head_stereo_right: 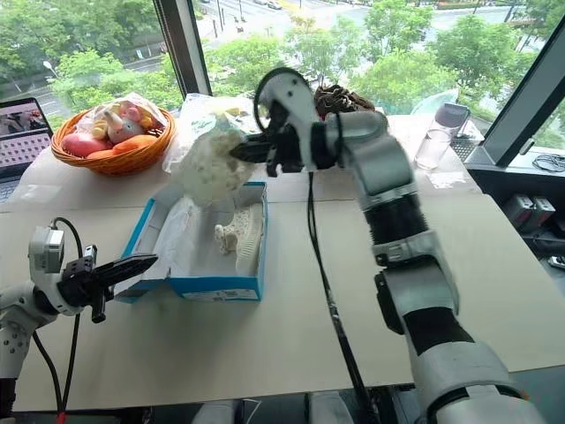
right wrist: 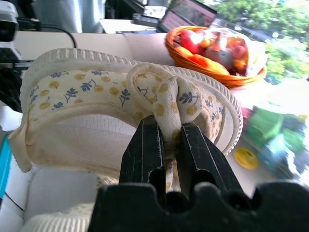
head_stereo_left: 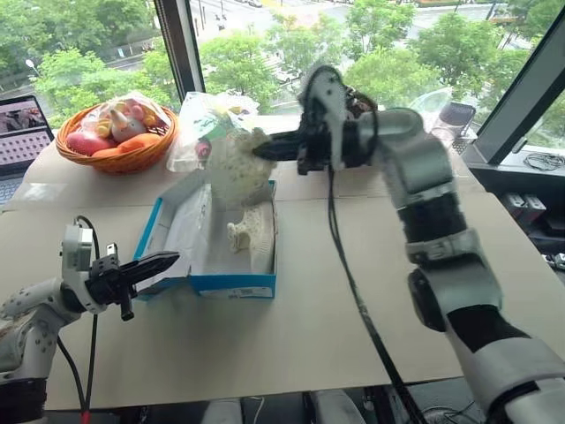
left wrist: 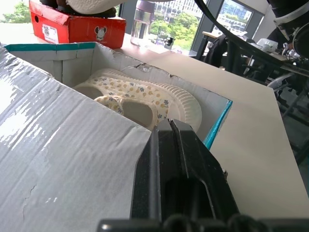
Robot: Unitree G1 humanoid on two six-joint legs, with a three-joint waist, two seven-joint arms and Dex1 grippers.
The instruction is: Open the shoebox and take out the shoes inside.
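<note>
Right gripper point(right wrist: 169, 145): black fingers nearly closed, pinching the strap of one cream-white shoe point(right wrist: 120, 106) with a small flower print. The held shoe point(head_stereo_left: 237, 166) hangs in the air above the far end of the shoebox point(head_stereo_left: 231, 284), clear of its walls.

Left gripper point(head_stereo_left: 152, 265): fingers fully closed with nothing between them, pointing level at the near left wall of the shoebox, the tips at the raised white flap point(left wrist: 63, 159); contact with the flap cannot be told.

The shoebox: bright blue outside, white inside, standing open on the worktop point(head_stereo_left: 291, 344) at its left centre. The second shoe point(head_stereo_left: 252, 234) lies inside, against the right-hand wall; the left wrist view shows its ribbed sole edge and flowered lining point(left wrist: 140, 96).

Surroundings: a woven basket point(head_stereo_left: 119, 132) of wrapped, fruit-like items stands on the far left of the worktop, a laptop point(head_stereo_left: 22, 128) at the left edge, and a clear plastic bag point(head_stereo_left: 201, 124) just behind the shoebox. An orange-red box point(left wrist: 72, 26) and a clear bottle point(left wrist: 143, 19) stand farther back.
</note>
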